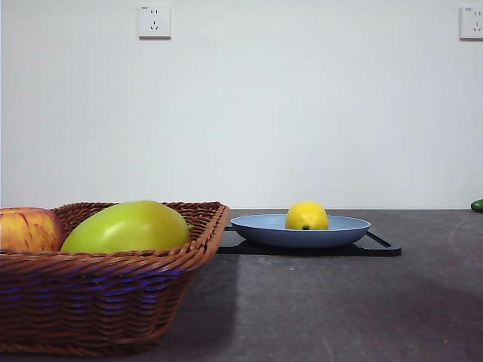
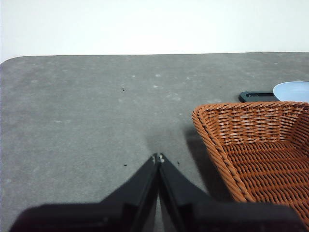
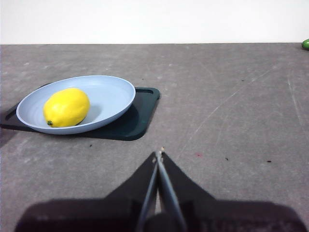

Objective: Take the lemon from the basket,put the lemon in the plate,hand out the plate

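Observation:
The yellow lemon [image 1: 306, 216] [image 3: 66, 107] lies in the light-blue plate [image 1: 343, 230] [image 3: 113, 94], which rests on a flat black tray [image 1: 381, 246] [image 3: 140, 113]. The brown wicker basket [image 1: 98, 294] [image 2: 260, 154] stands at the front left. My right gripper [image 3: 159, 153] is shut and empty, hovering over bare table short of the plate. My left gripper [image 2: 158, 157] is shut and empty, over the table just outside the basket's corner. Neither arm shows in the front view.
In the basket lie a large yellow-green fruit [image 1: 128, 226] and a red-and-yellow apple [image 1: 26, 228]. A small green thing [image 1: 477, 204] [image 3: 305, 44] sits at the table's far right edge. A white wall with sockets stands behind the grey table.

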